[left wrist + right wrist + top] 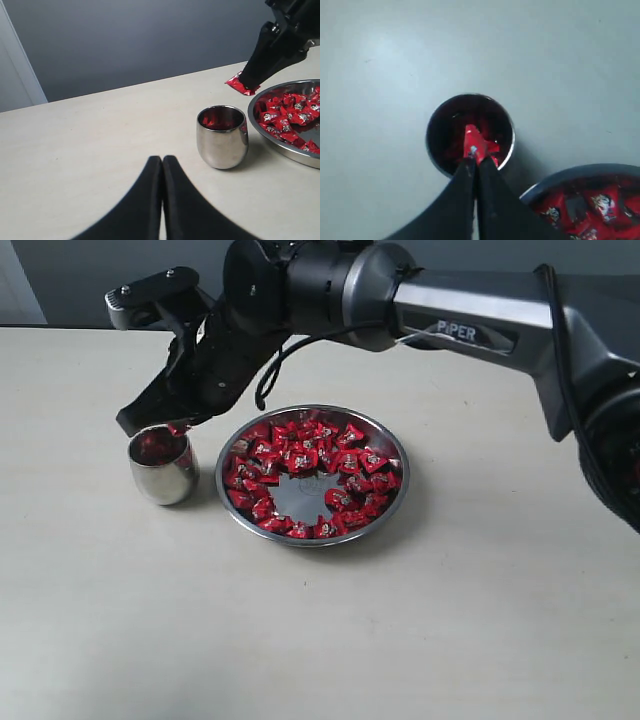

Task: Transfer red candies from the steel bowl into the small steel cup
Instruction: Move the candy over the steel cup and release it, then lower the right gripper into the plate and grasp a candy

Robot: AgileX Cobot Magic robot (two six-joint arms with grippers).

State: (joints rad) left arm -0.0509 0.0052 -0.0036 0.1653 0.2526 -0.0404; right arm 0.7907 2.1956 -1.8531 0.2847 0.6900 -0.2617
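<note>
Red candies [310, 475] lie mostly in a ring on the floor of the steel bowl [295, 495]. One, the held candy [472, 145], is out of the bowl and pinched in the right claw [178, 427]. The small cup [163, 475] stands just beside the bowl at its 9 o'clock in the exterior view, and red already shows inside it.

Governing relation: the held candy hangs directly over the cup's mouth, inside the rim line and slightly above it. Its long axis runs on from the fingertips, pointing down into the cup. The next move calls for release only — no sideways travel appears necessary.

The right arm reaches across the bowl and is the nearer one. The left claw [162, 165] is pressed together on nothing, standing well apart from the cup.
</note>
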